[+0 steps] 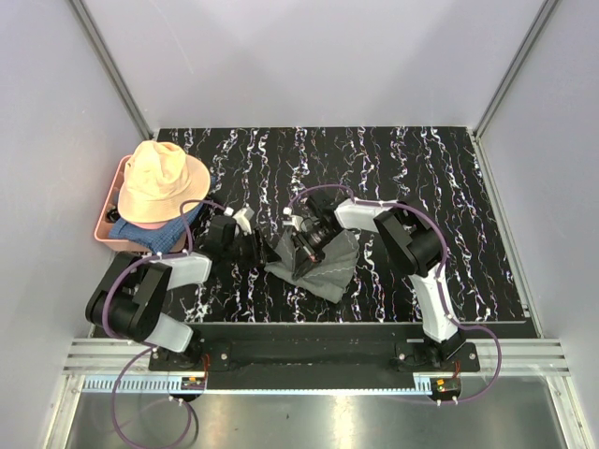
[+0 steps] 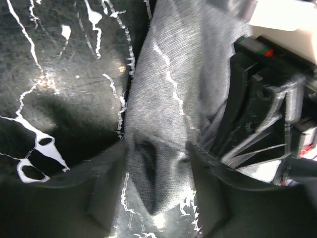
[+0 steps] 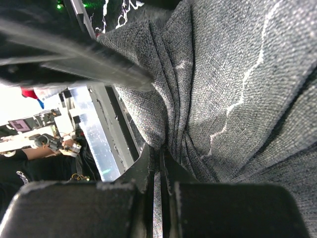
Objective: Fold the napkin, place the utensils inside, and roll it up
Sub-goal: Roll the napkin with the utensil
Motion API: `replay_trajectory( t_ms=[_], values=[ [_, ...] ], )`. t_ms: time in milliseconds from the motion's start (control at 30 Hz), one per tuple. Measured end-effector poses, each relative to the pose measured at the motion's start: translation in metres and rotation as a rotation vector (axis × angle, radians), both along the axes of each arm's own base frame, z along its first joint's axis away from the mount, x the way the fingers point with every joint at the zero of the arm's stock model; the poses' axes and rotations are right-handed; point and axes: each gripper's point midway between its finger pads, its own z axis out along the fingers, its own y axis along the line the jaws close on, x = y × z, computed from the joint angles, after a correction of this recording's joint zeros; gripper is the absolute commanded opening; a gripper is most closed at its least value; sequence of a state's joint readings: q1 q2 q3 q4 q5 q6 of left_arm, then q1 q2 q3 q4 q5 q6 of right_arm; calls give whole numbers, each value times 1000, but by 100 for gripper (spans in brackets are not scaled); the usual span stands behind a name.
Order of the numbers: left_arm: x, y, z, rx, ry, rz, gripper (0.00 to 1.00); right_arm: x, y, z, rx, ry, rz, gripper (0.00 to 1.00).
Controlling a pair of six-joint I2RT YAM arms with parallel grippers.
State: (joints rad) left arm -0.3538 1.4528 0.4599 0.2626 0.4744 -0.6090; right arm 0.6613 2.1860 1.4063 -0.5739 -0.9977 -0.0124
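Observation:
The grey napkin (image 1: 329, 267) lies bunched on the black marbled table, between the two arms. My right gripper (image 1: 305, 245) is shut on a gathered fold of it; in the right wrist view the napkin (image 3: 237, 74) is pinched thin between the jaws (image 3: 159, 152). My left gripper (image 1: 258, 247) reaches the napkin's left side. In the left wrist view its fingers (image 2: 106, 173) stand apart on either side of a raised ridge of the napkin (image 2: 183, 64), and the cloth fills the gap (image 2: 156, 148). The utensils are out of view.
A peach hat (image 1: 161, 180) sits on a blue cloth (image 1: 150, 234) in a pink tray (image 1: 105, 229) at the table's left edge. The right arm's gripper body (image 2: 267, 99) is close beside my left fingers. Grey walls enclose the table.

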Motion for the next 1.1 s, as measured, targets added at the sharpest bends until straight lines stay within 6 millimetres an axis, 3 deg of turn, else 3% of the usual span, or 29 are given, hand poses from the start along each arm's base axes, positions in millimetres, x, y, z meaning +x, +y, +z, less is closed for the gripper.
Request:
replay_trajectory(
  t_ms=[267, 300, 333, 433, 533, 700, 833, 1000, 1100],
  values=[
    [-1, 0, -11, 9, 45, 5, 0, 5, 0, 4, 11, 10, -8, 2],
    [-1, 0, -11, 12, 49, 4, 0, 6, 0, 5, 11, 8, -9, 6],
    [-1, 0, -11, 15, 55, 3, 0, 7, 1, 6, 12, 5, -10, 19],
    [1, -1, -11, 30, 73, -4, 0, 12, 1, 7, -3, -4, -22, 42],
    [3, -2, -11, 41, 100, -9, 0, 18, 0, 10, -35, -46, -42, 59],
    [3, -3, -12, 49, 141, -16, 0, 36, -13, 33, -116, -322, -88, 67],
    [3, -4, -12, 53, 167, -22, 0, 29, -13, 48, -152, -570, -88, 71],
    [2, -5, -12, 57, 182, -27, 0, 1, -4, 31, -208, -787, -31, 72],
    [2, -5, -12, 55, 189, -31, 0, -5, -5, 18, -254, -861, -9, 72]
  ],
)
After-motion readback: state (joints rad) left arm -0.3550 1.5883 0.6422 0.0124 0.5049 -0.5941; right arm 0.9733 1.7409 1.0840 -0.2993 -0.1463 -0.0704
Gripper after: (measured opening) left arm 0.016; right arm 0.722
